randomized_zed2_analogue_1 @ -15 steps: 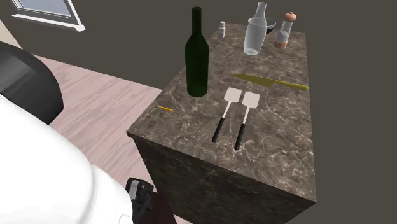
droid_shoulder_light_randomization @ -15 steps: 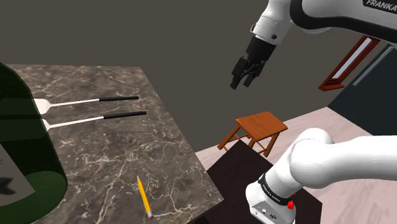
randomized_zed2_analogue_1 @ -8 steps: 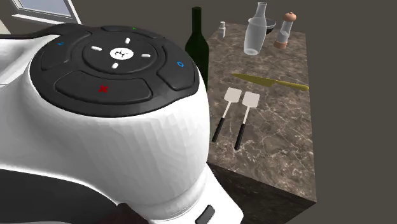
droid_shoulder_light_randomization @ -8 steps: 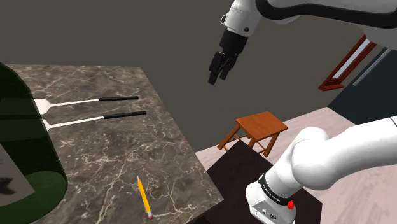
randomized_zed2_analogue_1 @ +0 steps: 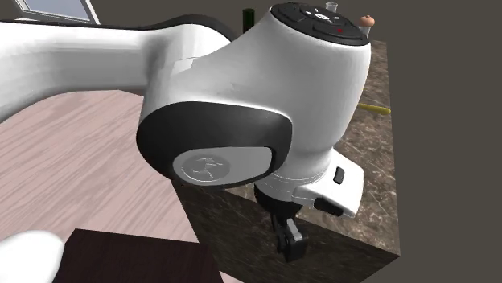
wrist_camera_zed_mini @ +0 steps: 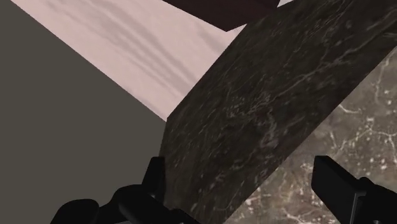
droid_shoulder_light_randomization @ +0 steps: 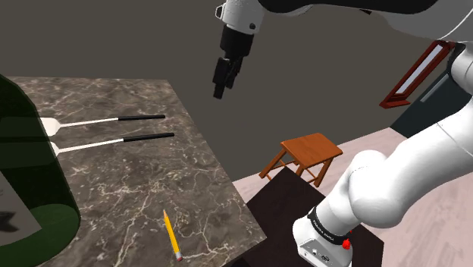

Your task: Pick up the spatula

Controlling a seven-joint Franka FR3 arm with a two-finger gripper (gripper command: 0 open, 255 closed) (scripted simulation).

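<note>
Two white-headed spatulas with black handles lie side by side on the marble table [droid_shoulder_light_randomization: 151, 182], the farther spatula [droid_shoulder_light_randomization: 106, 120] and the nearer spatula [droid_shoulder_light_randomization: 114, 141], handles toward the shoulder view's right. My black gripper [droid_shoulder_light_randomization: 220, 91] hangs high in the air just beyond the table's right edge, well apart from both handles. In the wrist view the gripper [wrist_camera_zed_mini: 236, 167] is open with nothing between its fingers, looking down at the table's corner and side wall [wrist_camera_zed_mini: 254, 108]. From the second exterior view the gripper [randomized_zed2_analogue_1: 288, 241] hangs in front of the table's near side.
A large dark green bottle [droid_shoulder_light_randomization: 30, 182] stands at the shoulder view's left, close to the spatula heads. A yellow pencil [droid_shoulder_light_randomization: 172, 235] lies near the table's front corner. A wooden stool [droid_shoulder_light_randomization: 303, 154] stands on the floor. The arm covers much of the table [randomized_zed2_analogue_1: 378, 185].
The arm has swung toward the shoulder view's left, carrying the gripper from above the stool to near the table's edge. It now blocks most of the second exterior view. The spatulas have not moved.
</note>
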